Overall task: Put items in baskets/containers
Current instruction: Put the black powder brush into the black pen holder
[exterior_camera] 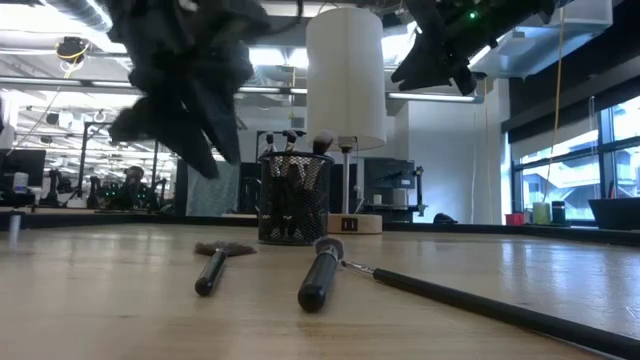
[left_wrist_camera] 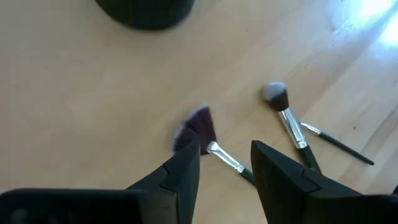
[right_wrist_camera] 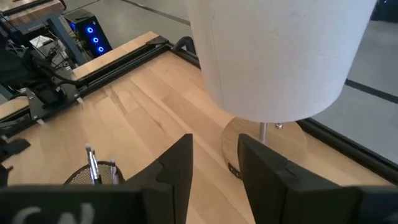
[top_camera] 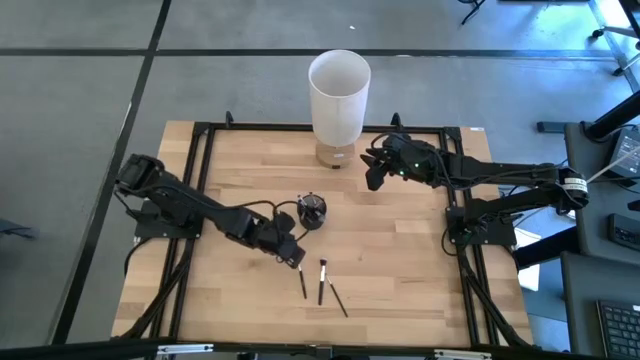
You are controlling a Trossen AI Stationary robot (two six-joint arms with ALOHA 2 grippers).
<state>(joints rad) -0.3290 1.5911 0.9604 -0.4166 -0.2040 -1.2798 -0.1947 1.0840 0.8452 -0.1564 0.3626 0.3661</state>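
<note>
Three makeup brushes lie flat on the table near its near edge. In the left wrist view they are a fan brush [left_wrist_camera: 198, 127], a round-tipped brush [left_wrist_camera: 283, 109] and a thin one [left_wrist_camera: 339, 143]. The small dark mesh cup [top_camera: 312, 211] stands upright behind them, with several brushes [exterior_camera: 300, 140] sticking out of it. My left gripper [left_wrist_camera: 227, 152] is open and hovers just above the fan brush, with a finger on either side of its handle, touching nothing. My right gripper [right_wrist_camera: 214, 146] is open and held in the air near the foot of the white cylinder [top_camera: 338, 90].
The tall white cylinder on its wooden base [right_wrist_camera: 264, 143] stands at the table's far edge, close in front of my right gripper. Black frame rails [top_camera: 205, 160] run along the table's left, right and far sides. Bare wood [top_camera: 400, 260] lies to the right of the brushes.
</note>
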